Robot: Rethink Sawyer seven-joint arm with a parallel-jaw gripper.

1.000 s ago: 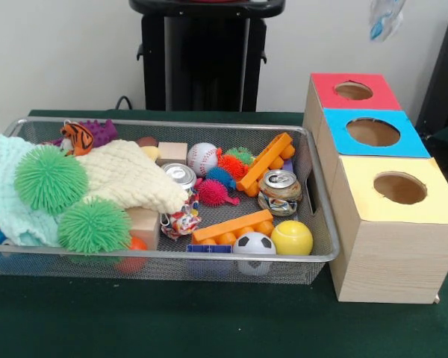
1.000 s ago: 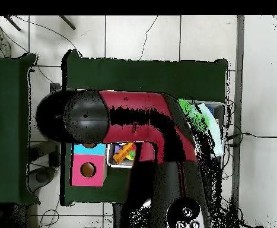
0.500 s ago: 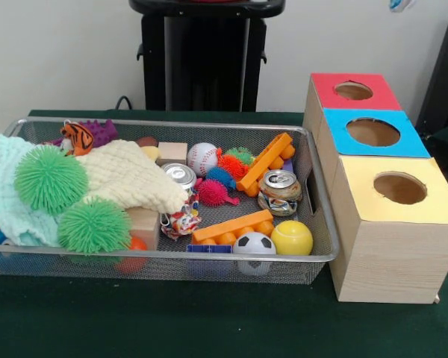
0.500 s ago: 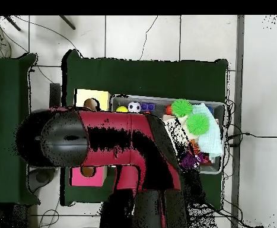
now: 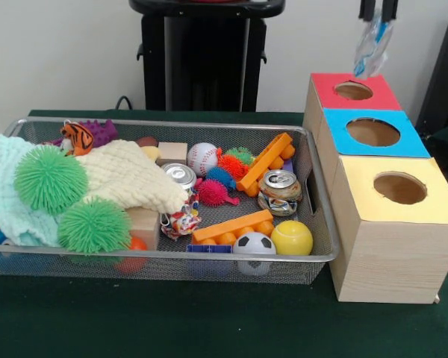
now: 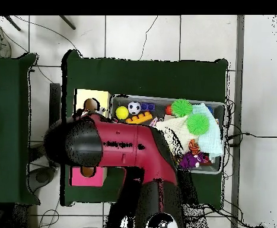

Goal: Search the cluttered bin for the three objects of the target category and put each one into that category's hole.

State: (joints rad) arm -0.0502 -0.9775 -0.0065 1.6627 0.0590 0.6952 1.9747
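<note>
At the top right of the front view, my gripper [image 5: 378,15] shows only its two black fingertips, shut on a crumpled clear-and-blue plastic wrapper [image 5: 368,51]. The wrapper dangles high above the blue-topped box. In the wire bin [image 5: 325,250] lie two crushed drink cans [image 5: 181,176] [image 5: 278,191] and a crinkled candy wrapper [image 5: 181,222]. In the overhead view the red arm [image 6: 123,145] hides the gripper and most of the boxes.
Blue-topped box [image 5: 343,142] and yellow-topped box [image 5: 433,205] stand in a row with the red one, right of the bin. The bin also holds green spiky balls [image 5: 51,179], cloths [image 5: 131,175], orange bricks [image 5: 265,160], a baseball [image 5: 202,157], a soccer ball [image 5: 254,244] and a yellow ball [image 5: 291,237].
The wrapper rose almost out of the front view, then came back down; the fingertips now show above the blue box. In the overhead view the arm has swung over the boxes.
</note>
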